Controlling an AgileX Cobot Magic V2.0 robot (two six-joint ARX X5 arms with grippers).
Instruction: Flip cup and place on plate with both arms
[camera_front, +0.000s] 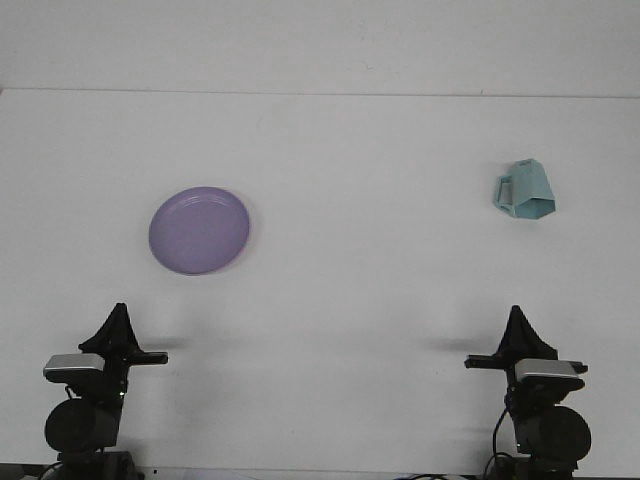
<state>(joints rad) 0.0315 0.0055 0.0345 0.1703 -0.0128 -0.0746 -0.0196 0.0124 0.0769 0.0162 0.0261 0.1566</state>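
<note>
Cup (525, 190) upper right, untouched; right gripper (519, 322) holds nothing, opening unclear; approach sideways, clamp the body, not the handle.

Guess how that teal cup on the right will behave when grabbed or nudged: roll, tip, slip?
The teal cup has flat facets, so it probably won't roll far. It looks small and thin-walled, likely light, so a nudge may slide it across the smooth white table. Its side handle could snag a finger and twist it.
</note>
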